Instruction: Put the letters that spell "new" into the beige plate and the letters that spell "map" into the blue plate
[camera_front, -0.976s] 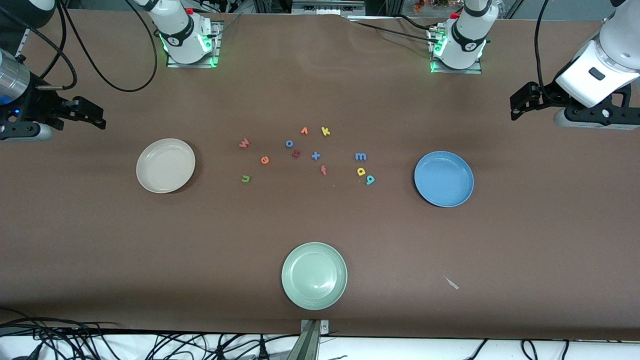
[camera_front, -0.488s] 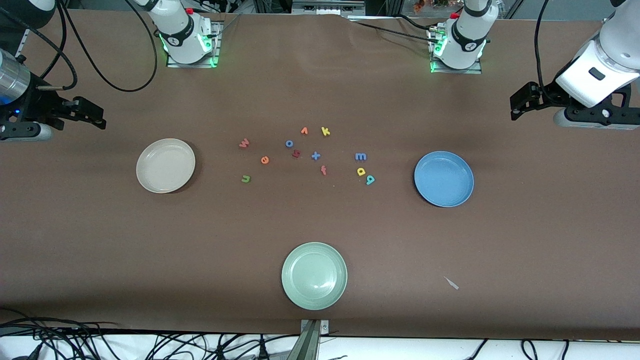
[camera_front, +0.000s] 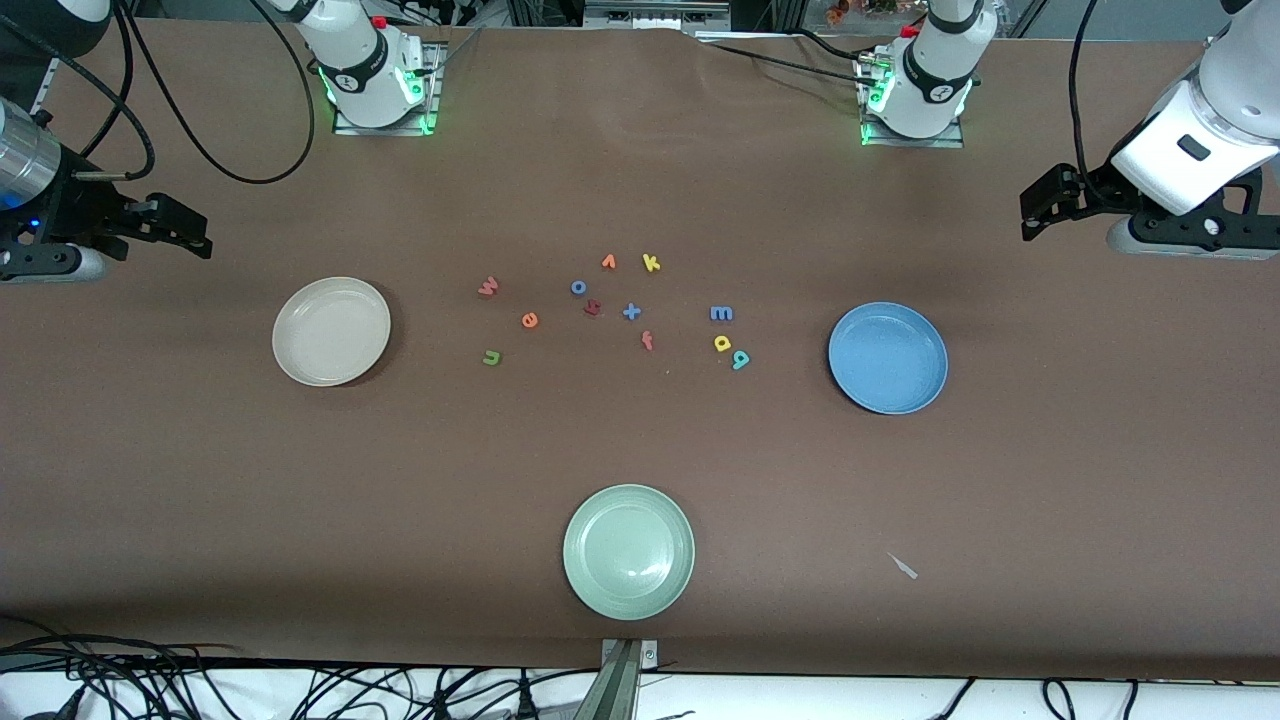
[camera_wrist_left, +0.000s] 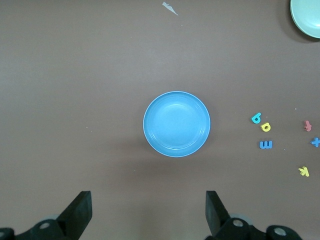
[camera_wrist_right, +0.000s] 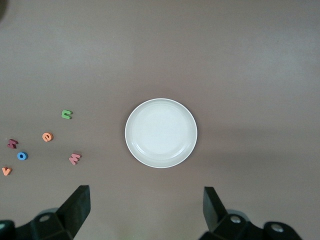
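In the front view, three round shallow plates with raised rims lie on the brown counter (camera_front: 640, 180): the cream-beige plate (camera_front: 331, 331) toward the right arm's end, the medium-blue plate (camera_front: 888, 357) toward the left arm's end, and a pale green plate (camera_front: 628, 551) nearest the camera. Between the beige and blue plates lie twelve tiny foam letters. The pinkish-red "w" (camera_front: 488, 288), orange "e" (camera_front: 530, 320) and green "n" (camera_front: 491, 357) sit nearest the beige plate. The blue "m" (camera_front: 721, 313), yellow "p" (camera_front: 722, 343) and teal "a" (camera_front: 740, 360) cluster near the blue plate, the last two just beside each other. The other six lie between these groups; the dark red one is too small to read. Both arms wait out at the counter's ends, the right gripper (camera_front: 190, 228) and left gripper (camera_front: 1040, 208) held above bare counter.

In the left wrist view, the left gripper's fingers (camera_wrist_left: 80, 212) stand wide apart, holding nothing.

In the right wrist view, the right gripper's fingers (camera_wrist_right: 75, 209) likewise stand wide apart and empty.
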